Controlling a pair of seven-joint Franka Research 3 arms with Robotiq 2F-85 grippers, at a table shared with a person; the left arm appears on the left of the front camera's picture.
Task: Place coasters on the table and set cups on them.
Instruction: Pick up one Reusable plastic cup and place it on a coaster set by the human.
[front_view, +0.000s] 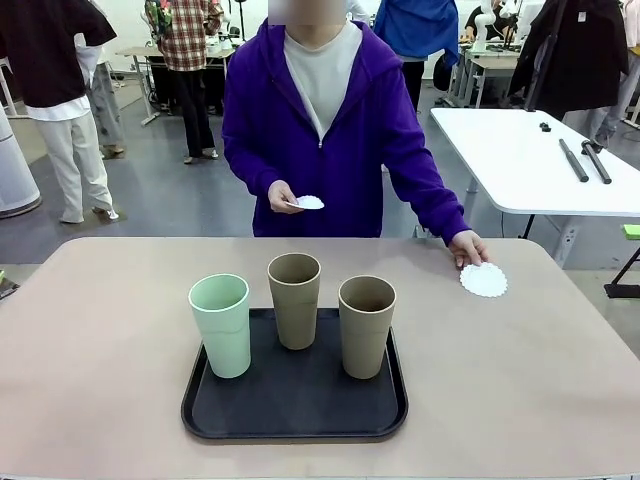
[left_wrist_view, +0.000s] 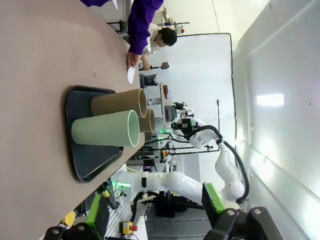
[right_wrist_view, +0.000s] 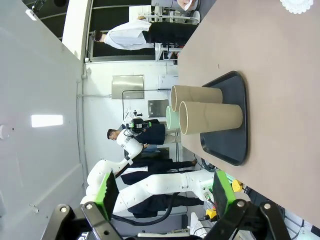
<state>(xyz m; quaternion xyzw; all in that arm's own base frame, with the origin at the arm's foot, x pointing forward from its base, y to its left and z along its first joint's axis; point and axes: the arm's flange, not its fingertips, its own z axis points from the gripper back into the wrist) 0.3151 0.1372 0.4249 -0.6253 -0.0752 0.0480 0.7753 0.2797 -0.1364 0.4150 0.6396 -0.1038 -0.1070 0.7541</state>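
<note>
Laying a scalloped white coaster (front_view: 484, 280) flat by the desk's (front_view: 100, 330) far right edge, the person's hand (front_view: 466, 247) readies a cup's spot. The other hand (front_view: 282, 196) holds spare coasters (front_view: 309, 202). The mint cup (front_view: 221, 325) and tan cups (front_view: 295, 300) wait upright on the black tray (front_view: 295, 425). The left end effector (left_wrist_view: 155, 202) and right end effector (right_wrist_view: 165, 190) stand apart, empty. No legible lettering.

Grey floor (front_view: 180, 205); white table (front_view: 510, 150) far right.

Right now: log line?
coaster on table at person's hand | second coaster in other hand | cups on tray | left gripper open | right gripper open
</note>
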